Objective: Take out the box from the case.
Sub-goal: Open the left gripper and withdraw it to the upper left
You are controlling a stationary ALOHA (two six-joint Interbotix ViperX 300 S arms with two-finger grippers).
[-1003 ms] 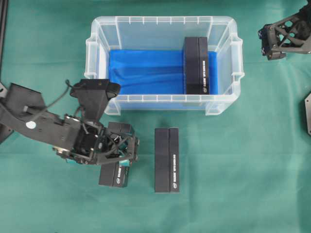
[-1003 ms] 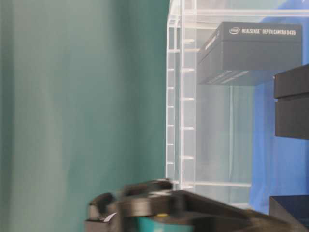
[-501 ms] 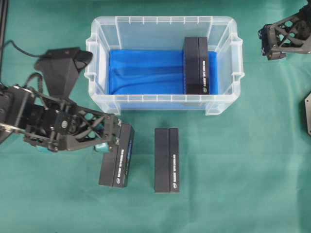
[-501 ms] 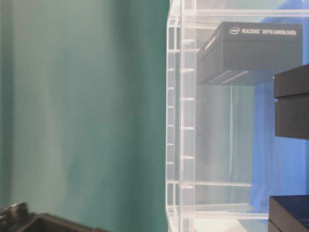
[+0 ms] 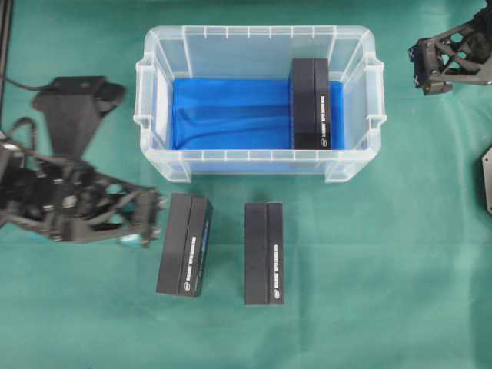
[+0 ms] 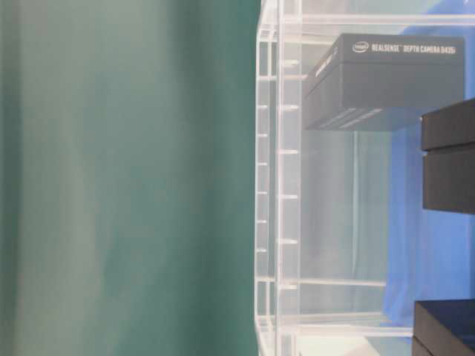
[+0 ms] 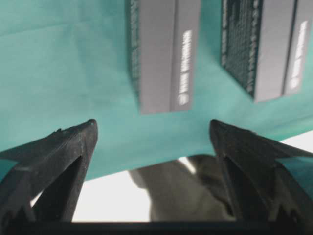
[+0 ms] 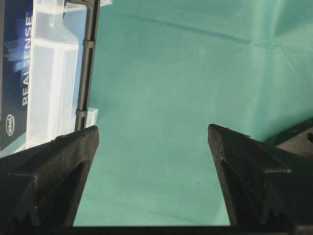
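Fingers [image 7: 73,147] of both arms stand apart, empty. Remaining box [image 5: 310,104] lies at the case's [image 5: 254,34] right end, long axis front-to-back; right gripper [image 8: 154,181] judged nearer.

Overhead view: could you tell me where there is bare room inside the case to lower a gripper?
The blue lining left of the remaining box is bare, up to the case left wall. The right end is crowded: the box stands close to that wall.
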